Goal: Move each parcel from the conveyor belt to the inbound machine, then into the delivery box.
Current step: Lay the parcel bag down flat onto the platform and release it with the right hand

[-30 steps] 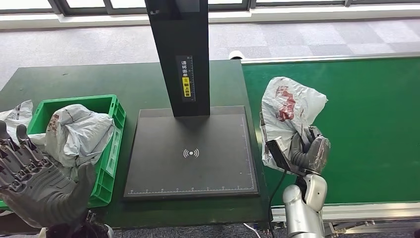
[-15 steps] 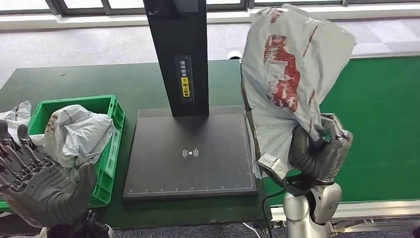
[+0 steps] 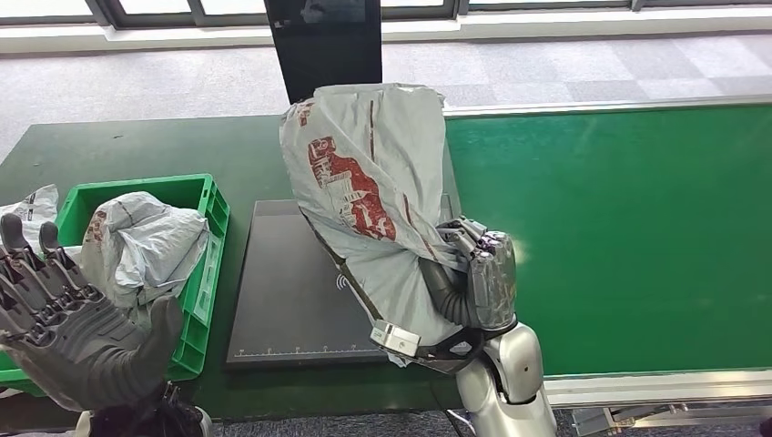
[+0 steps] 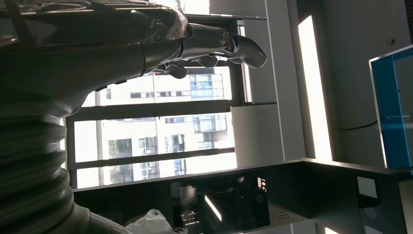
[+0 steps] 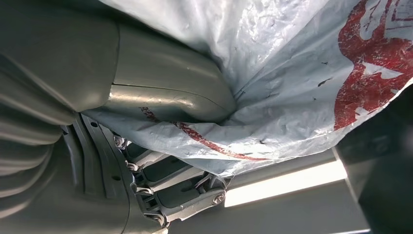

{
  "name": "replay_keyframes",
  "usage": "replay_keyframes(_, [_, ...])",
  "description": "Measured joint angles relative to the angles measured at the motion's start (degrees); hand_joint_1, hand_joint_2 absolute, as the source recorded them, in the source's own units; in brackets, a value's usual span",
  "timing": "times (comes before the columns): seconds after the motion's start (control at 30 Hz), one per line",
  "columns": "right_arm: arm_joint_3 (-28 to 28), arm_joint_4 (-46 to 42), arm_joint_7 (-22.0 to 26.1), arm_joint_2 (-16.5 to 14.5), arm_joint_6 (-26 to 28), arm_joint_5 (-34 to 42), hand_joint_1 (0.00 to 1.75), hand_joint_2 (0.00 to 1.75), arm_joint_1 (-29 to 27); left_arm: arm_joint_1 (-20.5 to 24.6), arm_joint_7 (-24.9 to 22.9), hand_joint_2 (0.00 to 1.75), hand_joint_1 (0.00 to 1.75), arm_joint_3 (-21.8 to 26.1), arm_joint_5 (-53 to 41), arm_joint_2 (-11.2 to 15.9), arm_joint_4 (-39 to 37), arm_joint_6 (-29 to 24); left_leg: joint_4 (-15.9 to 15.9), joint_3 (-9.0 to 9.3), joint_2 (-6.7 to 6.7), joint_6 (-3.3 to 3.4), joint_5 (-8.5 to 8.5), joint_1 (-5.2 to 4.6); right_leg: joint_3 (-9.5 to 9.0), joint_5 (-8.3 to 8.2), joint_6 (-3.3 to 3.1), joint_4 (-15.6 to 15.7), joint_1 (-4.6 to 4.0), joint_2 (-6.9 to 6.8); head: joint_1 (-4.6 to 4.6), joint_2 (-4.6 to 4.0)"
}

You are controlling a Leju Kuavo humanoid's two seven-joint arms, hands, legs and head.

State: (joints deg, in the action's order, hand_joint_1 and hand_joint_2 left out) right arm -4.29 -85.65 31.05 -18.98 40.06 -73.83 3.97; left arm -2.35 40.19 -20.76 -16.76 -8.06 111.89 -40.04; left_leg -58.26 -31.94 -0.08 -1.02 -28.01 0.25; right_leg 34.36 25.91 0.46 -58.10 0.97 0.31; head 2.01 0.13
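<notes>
Grey plastic, crumpled and printed in red: the parcel (image 3: 369, 187) hangs above the inbound machine (image 3: 291, 300), lifted clear of the conveyor belt (image 3: 628, 228) that lies just to that machine's right. The right robot hand (image 3: 469, 278) grips it by its lower end, thumb pressed into the film on one side and fingers (image 5: 180, 192) wrapped round the other, as the right wrist view shows. Held this way the bag stands tall over the dark scan plate, and it hides much of the plate and the foot of the machine's black post (image 3: 323, 45); I judge it is held there for setting down on the plate, the step before boxing.

To the machine's left on the green bench (image 3: 137, 146) sits the delivery box (image 3: 205, 196), a green crate with one grey parcel (image 3: 141, 241) already lying in it, bulging above the rim. Another bit of grey bag (image 3: 32, 209) lies beyond the crate's far left side. The left robot hand (image 3: 68, 341) hovers at the crate's near corner, fingers spread and holding nothing, likely ready to receive.
</notes>
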Motion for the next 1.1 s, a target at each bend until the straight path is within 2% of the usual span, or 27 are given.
replay_keyframes(0.37, [-3.16, 7.88, -7.33, 0.54, 0.02, -2.9, 1.75, 1.75, 0.27, 0.49, 0.0, 1.75, 0.0, -0.06, 0.42, 0.71, -0.48, 0.01, 0.0, -0.01, 0.0, 0.01, -0.01, 0.0, 0.01, 0.0, 0.0, 0.0, 0.0, -0.01, -0.01, 0.0])
replay_keyframes(0.43, [-3.39, 8.97, -7.91, 0.59, 0.02, -2.95, 1.69, 1.75, 0.29, 0.5, 0.0, 1.75, 0.0, -0.07, 0.42, 0.83, -0.49, 0.0, 0.0, -0.01, 0.0, 0.01, -0.01, 0.0, 0.01, 0.0, 0.0, 0.0, 0.0, -0.01, -0.01, 0.0])
replay_keyframes(0.47, [-3.45, 9.39, -8.09, 0.6, 0.03, -2.95, 1.5, 1.75, 0.3, 0.49, 0.0, 1.75, 0.0, -0.07, 0.42, 0.87, -0.49, -0.01, 0.0, -0.01, 0.0, 0.01, -0.01, 0.0, 0.01, 0.0, 0.0, 0.0, 0.0, -0.01, -0.01, 0.0])
replay_keyframes(0.57, [-3.55, 10.25, -8.58, 0.62, 0.04, -3.1, 0.25, 1.75, 0.31, 0.5, 0.0, 1.75, 0.0, -0.07, 0.42, 0.95, -0.49, 0.0, 0.0, -0.01, 0.0, 0.01, -0.01, 0.0, 0.01, 0.0, 0.0, 0.0, 0.0, -0.01, -0.01, 0.0])
replay_keyframes(0.6, [-3.59, 10.47, -8.83, 0.63, 0.04, -3.18, 0.0, 1.75, 0.31, 0.5, 0.0, 1.75, 0.0, -0.07, 0.42, 0.97, -0.5, 0.01, 0.0, -0.01, 0.0, 0.01, -0.01, 0.0, 0.01, 0.0, 0.0, 0.0, 0.0, -0.01, -0.01, 0.0])
replay_keyframes(1.1, [-4.01, 10.73, -10.24, 0.81, 0.09, -2.94, 0.0, 1.75, 0.11, 0.49, 0.0, 1.75, 0.0, -0.07, 0.42, 1.38, -0.92, 0.01, 0.0, -0.01, 0.0, 0.01, -0.01, 0.0, 0.01, 0.0, 0.0, 0.0, 0.0, -0.01, -0.02, 0.0])
